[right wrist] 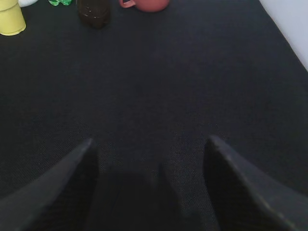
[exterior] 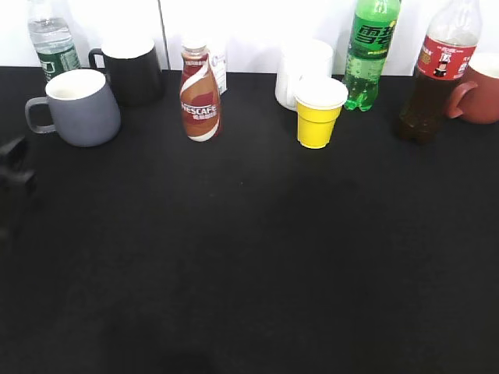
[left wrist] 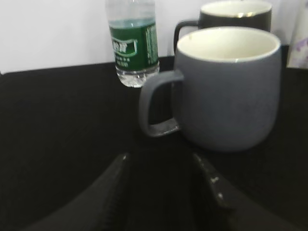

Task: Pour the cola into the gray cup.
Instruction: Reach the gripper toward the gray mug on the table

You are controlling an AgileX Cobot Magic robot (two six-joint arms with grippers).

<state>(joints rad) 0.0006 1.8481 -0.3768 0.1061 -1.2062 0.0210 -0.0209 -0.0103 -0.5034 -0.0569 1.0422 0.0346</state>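
The cola bottle [exterior: 433,82], clear with a red label and dark liquid, stands at the back right; only its base shows in the right wrist view [right wrist: 94,12]. The gray cup [exterior: 82,107] stands at the back left, handle to the left, and fills the left wrist view [left wrist: 226,89]. My left gripper [left wrist: 161,159] is open and empty, just in front of the cup's handle; it shows dark at the left edge of the exterior view [exterior: 14,167]. My right gripper [right wrist: 150,144] is open and empty over bare black table, well short of the cola.
Along the back stand a water bottle [exterior: 52,39], a black mug [exterior: 129,68], a Nescafe bottle [exterior: 199,95], a white cup [exterior: 304,66], a yellow cup [exterior: 318,113], a green soda bottle [exterior: 370,51] and a reddish-brown mug [exterior: 482,89].
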